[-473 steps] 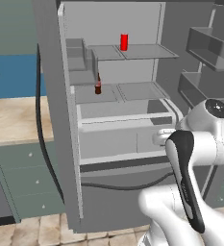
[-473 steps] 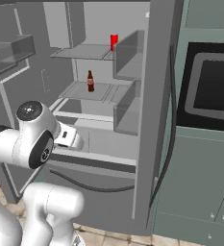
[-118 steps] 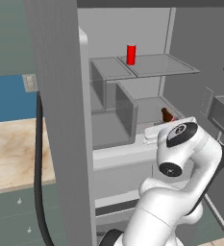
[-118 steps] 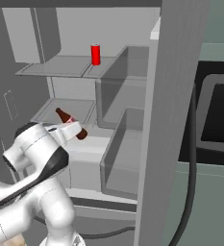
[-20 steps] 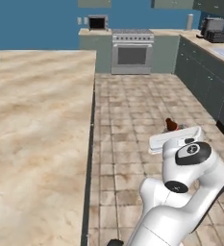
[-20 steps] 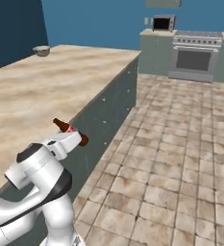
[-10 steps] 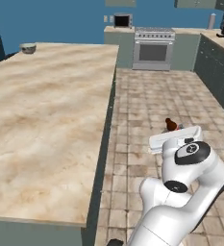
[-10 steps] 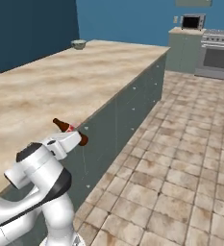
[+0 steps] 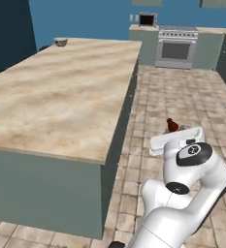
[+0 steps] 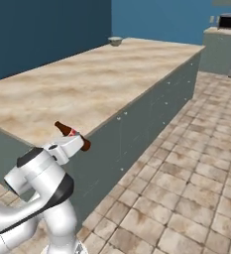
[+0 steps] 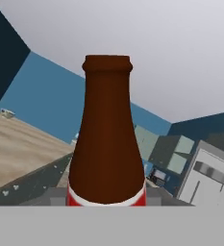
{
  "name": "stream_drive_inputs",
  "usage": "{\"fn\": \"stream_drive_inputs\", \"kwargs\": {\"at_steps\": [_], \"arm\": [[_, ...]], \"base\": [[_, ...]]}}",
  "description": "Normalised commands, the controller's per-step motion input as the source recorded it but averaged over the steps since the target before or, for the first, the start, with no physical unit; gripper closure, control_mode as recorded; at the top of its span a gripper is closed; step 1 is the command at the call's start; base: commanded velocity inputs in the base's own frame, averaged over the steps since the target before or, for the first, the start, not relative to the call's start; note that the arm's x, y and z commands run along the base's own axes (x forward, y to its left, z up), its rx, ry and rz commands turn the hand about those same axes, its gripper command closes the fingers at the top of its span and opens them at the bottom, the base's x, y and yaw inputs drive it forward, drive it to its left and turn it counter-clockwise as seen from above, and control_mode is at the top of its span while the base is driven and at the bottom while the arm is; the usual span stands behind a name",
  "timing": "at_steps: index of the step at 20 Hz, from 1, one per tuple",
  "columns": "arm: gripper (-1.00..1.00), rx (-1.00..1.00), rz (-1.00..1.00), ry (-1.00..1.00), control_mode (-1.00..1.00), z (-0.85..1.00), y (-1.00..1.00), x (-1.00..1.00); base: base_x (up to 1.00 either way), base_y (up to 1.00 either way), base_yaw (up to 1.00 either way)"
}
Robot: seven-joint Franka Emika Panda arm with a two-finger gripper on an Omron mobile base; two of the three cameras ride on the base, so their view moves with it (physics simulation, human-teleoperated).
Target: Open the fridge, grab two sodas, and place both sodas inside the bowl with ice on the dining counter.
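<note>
No words, brand names or numbers can be read anywhere. The brown soda bottle point(image 11: 106, 139) carries a red and white band around its body, but no lettering shows on it. The microwave point(image 9: 147, 19) and the stove point(image 9: 176, 46) are too small to show any markings.

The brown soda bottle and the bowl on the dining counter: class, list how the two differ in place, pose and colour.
The brown soda bottle is clamped in the gripper, off the counter; the bowl sits on the dining counter at its far end. The bottle is tilted, neck pointing away from the hand; the bowl rests upright. The bottle is dark brown with a red label; the bowl is pale grey-green. Both look small against the counter.
</note>
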Motion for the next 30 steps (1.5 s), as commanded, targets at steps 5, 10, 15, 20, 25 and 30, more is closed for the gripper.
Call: {"fn": "stream_drive_inputs", "kwargs": {"at_steps": [5,10,15,20,25,30], "arm": [[1.0,0.0,0.0,0.0,1.0,0.0,0.0,0.0],[1.0,0.0,0.0,0.0,1.0,0.0,0.0,0.0],[1.0,0.0,0.0,0.0,1.0,0.0,0.0,0.0],[1.0,0.0,0.0,0.0,1.0,0.0,0.0,0.0],[1.0,0.0,0.0,0.0,1.0,0.0,0.0,0.0],[1.0,0.0,0.0,0.0,1.0,0.0,0.0,0.0]], "base": [[-0.93,0.84,0.12],[-0.64,0.99,0.03],[-0.21,1.0,0.0],[0.0,1.0,-0.03],[0.07,1.0,-0.08],[0.12,1.0,-0.11]]}}
